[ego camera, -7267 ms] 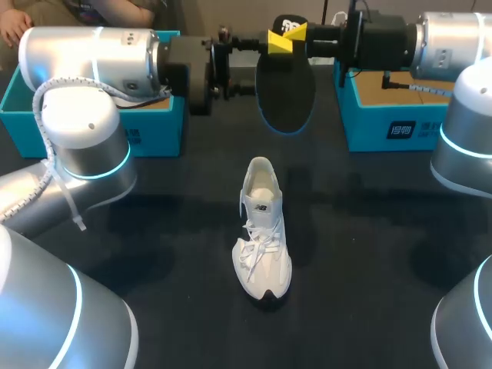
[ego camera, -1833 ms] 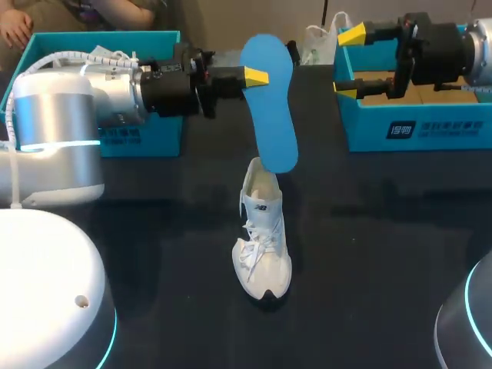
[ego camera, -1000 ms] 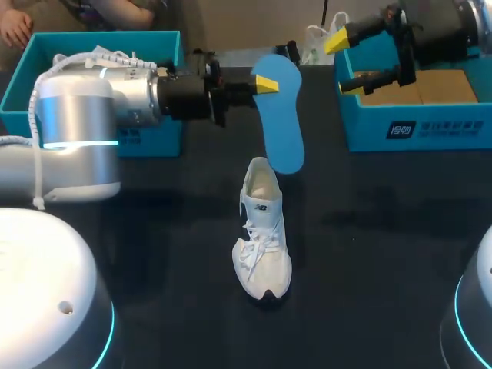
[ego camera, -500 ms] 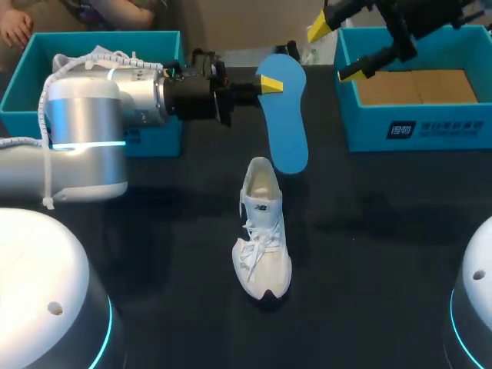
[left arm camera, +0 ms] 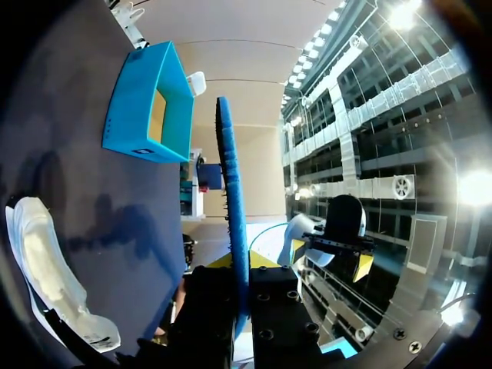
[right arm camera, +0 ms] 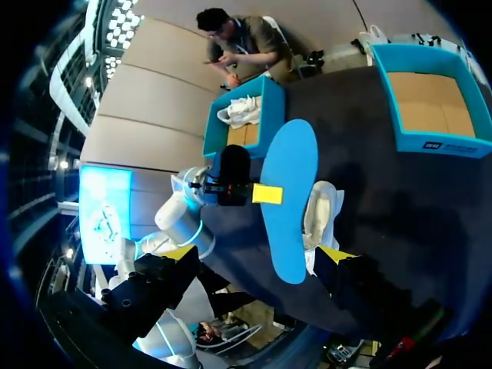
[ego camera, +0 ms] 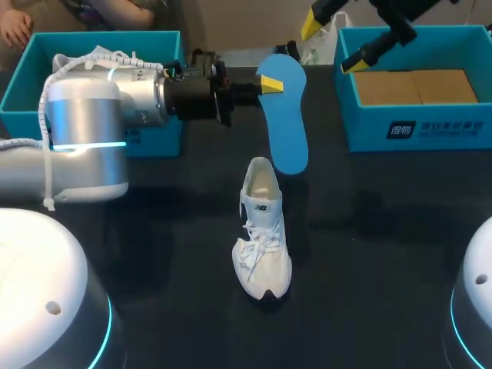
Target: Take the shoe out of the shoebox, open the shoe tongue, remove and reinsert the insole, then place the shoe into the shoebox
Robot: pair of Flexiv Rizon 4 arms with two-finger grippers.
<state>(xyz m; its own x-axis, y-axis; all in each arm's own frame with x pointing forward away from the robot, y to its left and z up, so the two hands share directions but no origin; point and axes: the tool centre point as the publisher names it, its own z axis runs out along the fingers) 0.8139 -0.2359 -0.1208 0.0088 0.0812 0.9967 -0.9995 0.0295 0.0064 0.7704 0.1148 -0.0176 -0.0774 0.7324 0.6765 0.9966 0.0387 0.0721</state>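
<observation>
My left gripper (ego camera: 260, 83) is shut on a blue insole (ego camera: 284, 115), which hangs tilted with its lower end just behind the white shoe's heel. The white shoe (ego camera: 263, 231) stands on the dark table, laces loose, opening upward. In the left wrist view the insole (left arm camera: 231, 215) shows edge-on between my fingers, with the shoe (left arm camera: 46, 277) below. My right gripper (ego camera: 334, 42) is open and empty, high by the left side of the right shoebox (ego camera: 415, 127). From the right wrist view, the insole (right arm camera: 288, 200) and shoe (right arm camera: 319, 215) lie ahead of the open right gripper (right arm camera: 257, 254).
The right shoebox holds only a cardboard floor. A second blue shoebox (ego camera: 19, 104) at the back left, partly behind my left arm, holds another white shoe (ego camera: 100, 55). Bare dark table surrounds the shoe at the front.
My right gripper has risen and drawn back, still open. The left gripper with the insole shifted slightly right, then kept still. The shoe has not moved.
</observation>
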